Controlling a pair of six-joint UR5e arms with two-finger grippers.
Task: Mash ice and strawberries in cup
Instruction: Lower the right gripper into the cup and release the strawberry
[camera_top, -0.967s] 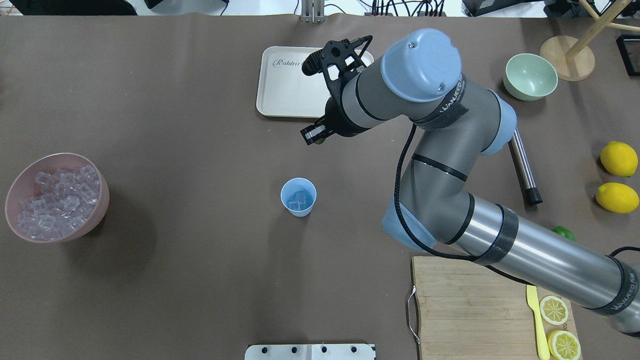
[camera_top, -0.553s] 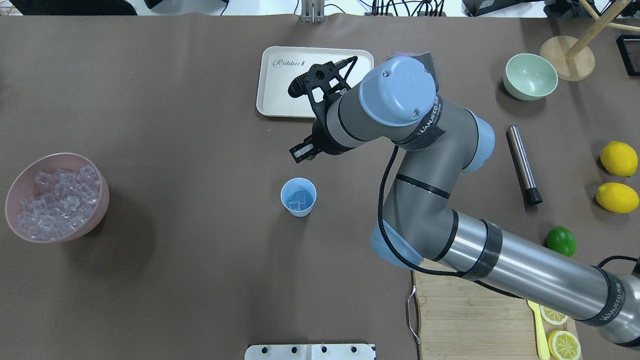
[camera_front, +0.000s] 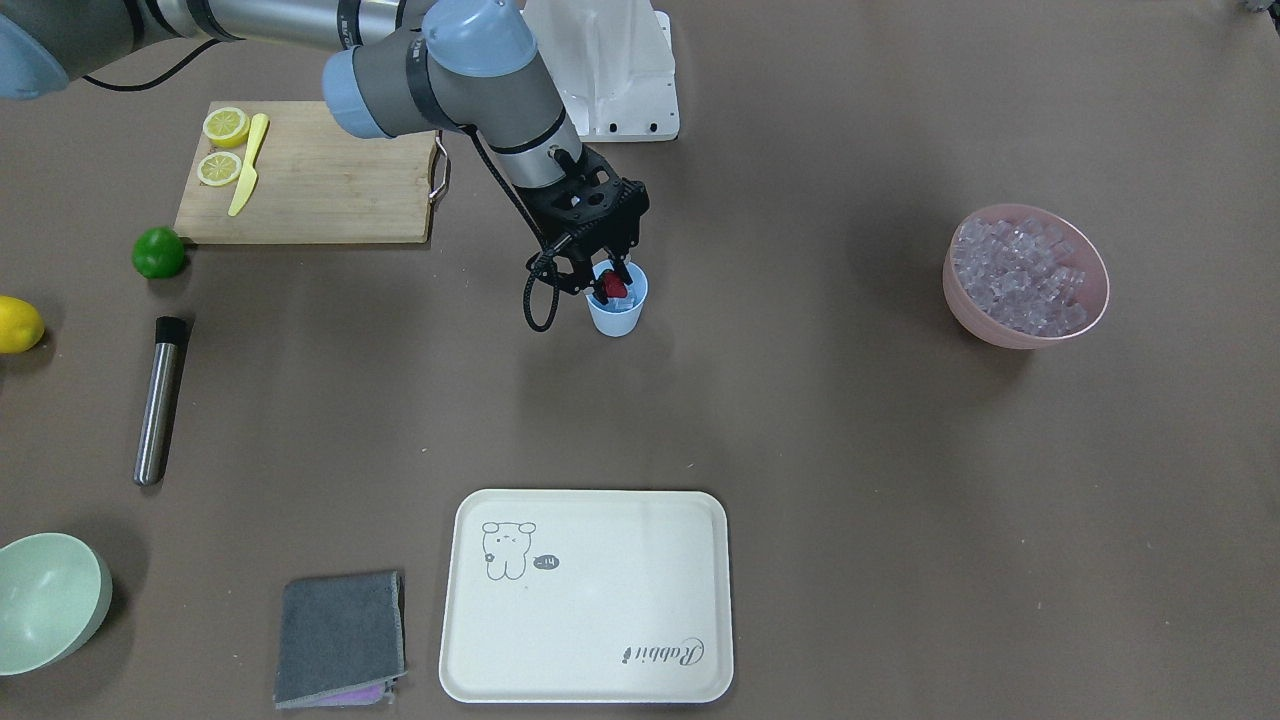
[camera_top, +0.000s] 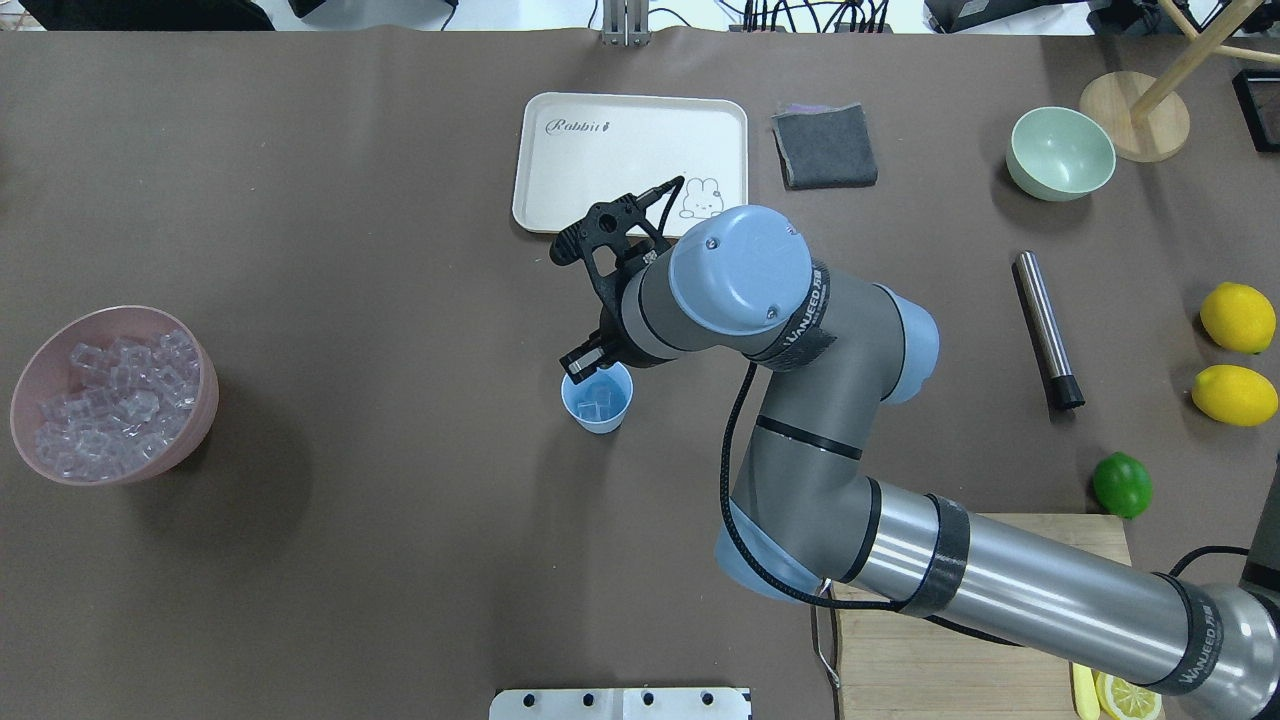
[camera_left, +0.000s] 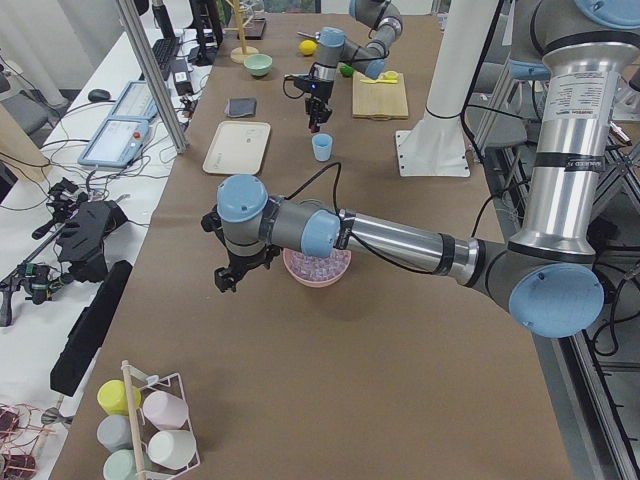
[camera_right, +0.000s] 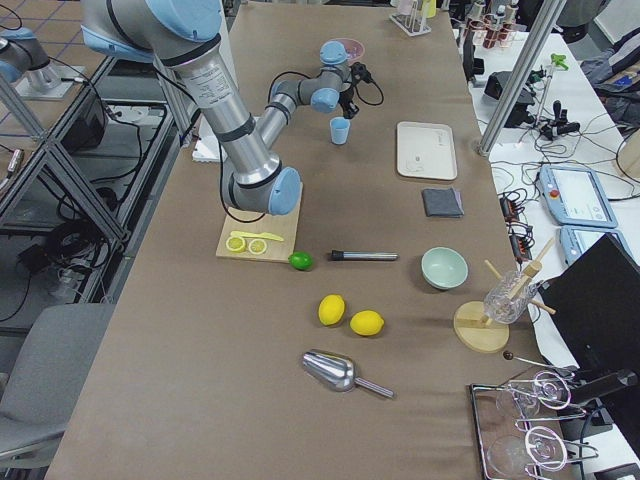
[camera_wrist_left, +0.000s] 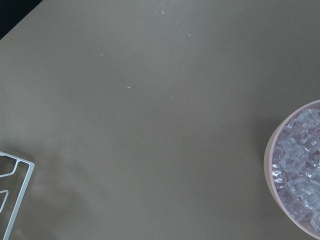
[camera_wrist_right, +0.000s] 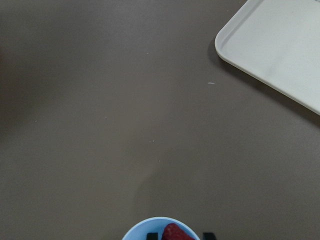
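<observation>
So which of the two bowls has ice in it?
The pink bowl, on the robot's left side of the table, is heaped with ice. The pale green bowl, at the opposite end, shows nothing inside.

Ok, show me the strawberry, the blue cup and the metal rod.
strawberry (camera_front: 613, 288), front-facing view, its red side.
blue cup (camera_front: 616, 320), front-facing view, its outer wall.
metal rod (camera_front: 158, 405), front-facing view, middle of its shaft.
</observation>
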